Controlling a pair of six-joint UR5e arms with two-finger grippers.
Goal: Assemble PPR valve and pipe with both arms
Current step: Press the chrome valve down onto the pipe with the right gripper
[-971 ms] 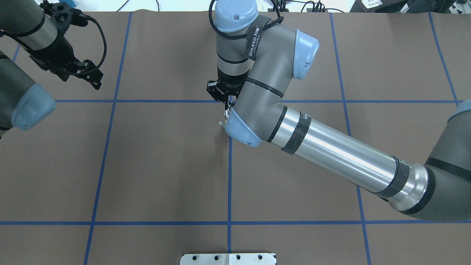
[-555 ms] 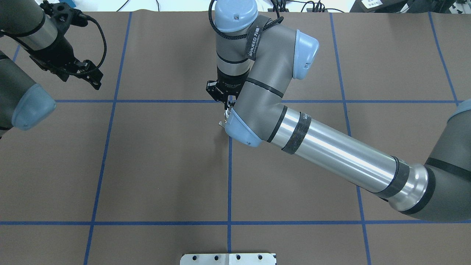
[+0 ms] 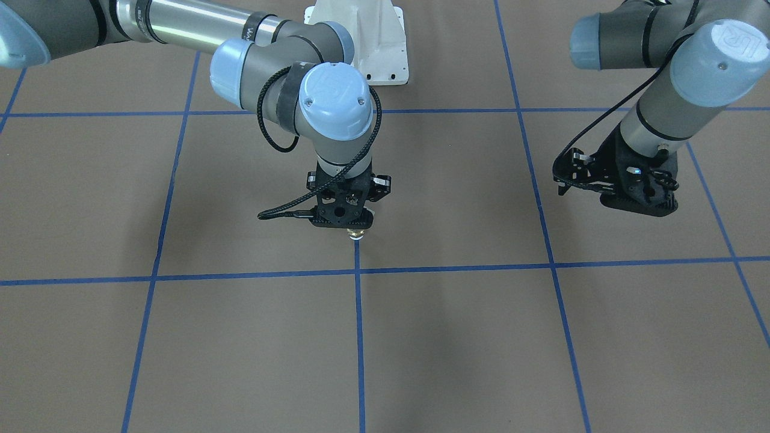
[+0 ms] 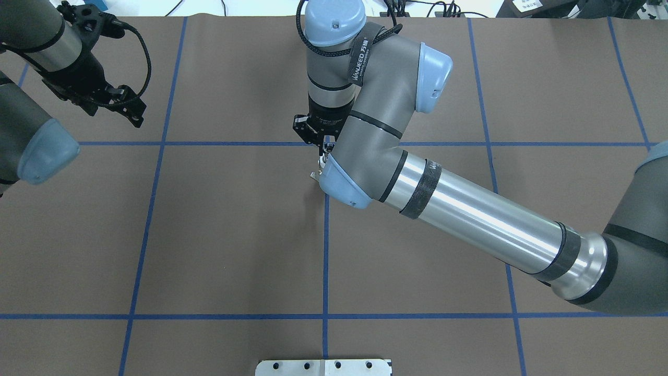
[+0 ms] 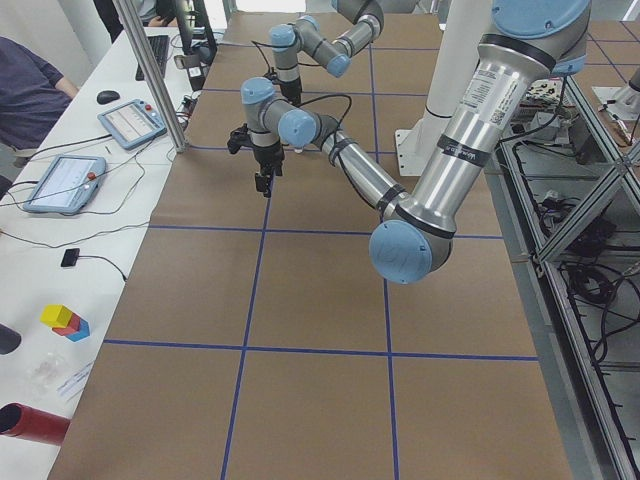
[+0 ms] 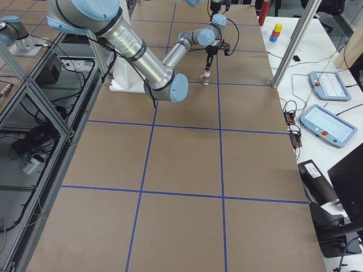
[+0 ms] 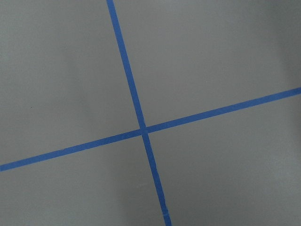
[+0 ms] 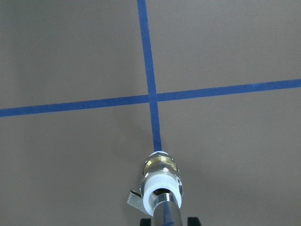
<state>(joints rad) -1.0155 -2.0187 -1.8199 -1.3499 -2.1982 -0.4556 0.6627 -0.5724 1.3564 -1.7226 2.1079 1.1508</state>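
My right gripper (image 3: 354, 225) points straight down over the table's middle, shut on the shiny silver pipe (image 8: 164, 207). The pipe runs into the near white collar of the PPR valve (image 8: 160, 175), which has a brass middle and a small pale side lever. The valve hangs below the fingers, its tip (image 3: 357, 235) close over a blue tape line; I cannot tell whether it touches the table. In the overhead view the right arm covers most of it, and only the valve's lever side (image 4: 316, 175) shows. My left gripper (image 4: 134, 112) is open and empty, far off at the table's back left, also seen in the front-facing view (image 3: 565, 177).
The brown table cover carries a grid of blue tape lines (image 7: 143, 129). The white bolted pedestal (image 3: 368, 42) stands at the robot's edge. Tablets, cables and coloured blocks (image 5: 65, 320) lie on the side bench beyond the table.
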